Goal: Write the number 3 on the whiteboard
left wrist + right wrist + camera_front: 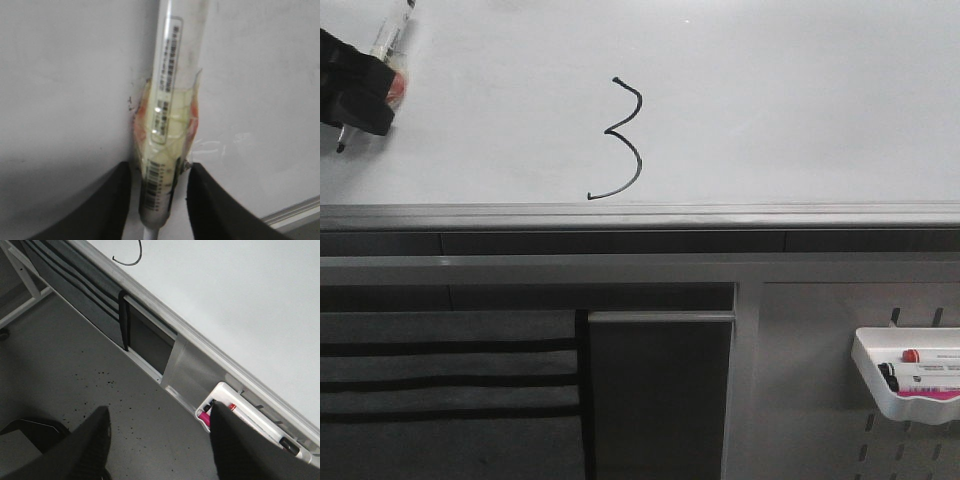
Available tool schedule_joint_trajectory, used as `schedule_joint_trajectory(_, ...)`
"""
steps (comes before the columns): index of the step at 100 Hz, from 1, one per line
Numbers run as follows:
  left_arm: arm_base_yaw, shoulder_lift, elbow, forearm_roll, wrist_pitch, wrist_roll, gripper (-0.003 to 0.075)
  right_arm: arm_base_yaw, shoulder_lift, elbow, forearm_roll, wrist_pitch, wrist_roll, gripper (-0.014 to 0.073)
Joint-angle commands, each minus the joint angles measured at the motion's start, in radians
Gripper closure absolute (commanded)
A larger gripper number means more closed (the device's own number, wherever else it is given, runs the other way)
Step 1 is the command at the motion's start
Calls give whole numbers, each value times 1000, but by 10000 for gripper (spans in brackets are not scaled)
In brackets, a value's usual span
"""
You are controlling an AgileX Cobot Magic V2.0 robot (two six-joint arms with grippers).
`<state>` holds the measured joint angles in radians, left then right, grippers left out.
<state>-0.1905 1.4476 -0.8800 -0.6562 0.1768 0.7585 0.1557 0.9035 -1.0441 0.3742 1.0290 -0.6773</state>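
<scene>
Near side at 4 o'clock: white marker tray [910,385] with markers under the grey rail; right pincer [160,440] hangs over the floor, jaws spread wide, nothing held. Beyond the rail, whiteboard [800,110] carries the number 3 [620,140] just left of centre, tail almost at the rail. At 10 o'clock, left pincer [157,187] is clamped on a taped marker [165,130].

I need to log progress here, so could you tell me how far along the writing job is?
The writing looks done: a complete black number 3 sits on the whiteboard. In hand: the left gripper holds the marker, off to the side of the digit. The right gripper hangs open, empty. Probably only putting the marker away remains.
</scene>
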Motion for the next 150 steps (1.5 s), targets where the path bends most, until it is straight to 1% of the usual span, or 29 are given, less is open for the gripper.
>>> schedule_joint_trajectory(1, 2, -52, -26, -13, -21, -7, 346, -7, -11, -25, 16, -62, 52, 207)
schedule_joint_trajectory(9, 8, -94, -28, 23, 40, -7, 331, -8, -16, -37, -12, -52, 143, 207)
schedule_joint_trajectory(15, 21, -145, -28, 46, 91, -7, 331, -8, -26, -42, -64, -48, 227, 207)
schedule_joint_trajectory(23, 46, -220, -28, 88, 188, -23, 331, -8, -47, -42, -154, -45, 395, 207)
schedule_joint_trajectory(28, 63, -281, -28, 149, 244, -79, 331, -8, -61, -42, -210, -45, 494, 207)
schedule_joint_trajectory(34, 81, -342, -28, 251, 309, -190, 331, -8, -87, -27, -255, -61, 588, 207)
schedule_joint_trajectory(39, 92, -395, -28, 361, 353, -297, 332, -8, -116, -1, -257, -105, 624, 207)
schedule_joint_trajectory(43, 100, -440, -25, 417, 380, -376, 332, -8, -144, 34, -254, -163, 632, 207)
schedule_joint_trajectory(49, 111, -503, -10, 463, 394, -422, 332, -8, -183, 92, -250, -248, 633, 207)
schedule_joint_trajectory(57, 121, -582, 42, 453, 352, -422, 333, -8, -241, 190, -250, -371, 633, 207)
schedule_joint_trajectory(67, 121, -678, 141, 389, 232, -424, 333, -8, -296, 298, -250, -483, 631, 223)
schedule_joint_trajectory(74, 121, -742, 223, 343, 150, -424, 333, -8, -330, 360, -255, -536, 630, 295)
schedule_joint_trajectory(83, 121, -813, 329, 321, 54, -424, 351, -8, -371, 428, -255, -590, 607, 435)
schedule_joint_trajectory(88, 121, -846, 380, 321, 12, -424, 408, -8, -391, 459, -257, -617, 604, 524)
schedule_joint_trajectory(90, 121, -859, 401, 321, -4, -424, 428, -8, -398, 471, -259, -628, 604, 545)
schedule_joint_trajectory(95, 121, -886, 442, 314, -35, -424, 523, -8, -413, 494, -261, -650, 604, 621)
schedule_joint_trajectory(99, 121, -903, 471, 296, -59, -424, 589, -8, -423, 510, -261, -662, 604, 661)
schedule_joint_trajectory(102, 121, -910, 486, 281, -83, -424, 652, -8, -426, 519, -261, -669, 604, 662)
schedule_joint_trajectory(108, 121, -918, 510, 267, -124, -424, 743, -8, -426, 535, -261, -669, 604, 663)
schedule_joint_trajectory(113, 121, -918, 515, 264, -141, -424, 741, -8, -426, 549, -261, -654, 604, 663)
schedule_joint_trajectory(121, 121, -918, 515, 207, -137, -424, 741, -8, -426, 566, -261, -642, 604, 663)
schedule_joint_trajectory(150, 121, -918, 515, 202, -135, -424, 741, -8, -424, 572, -261, -625, 604, 663)
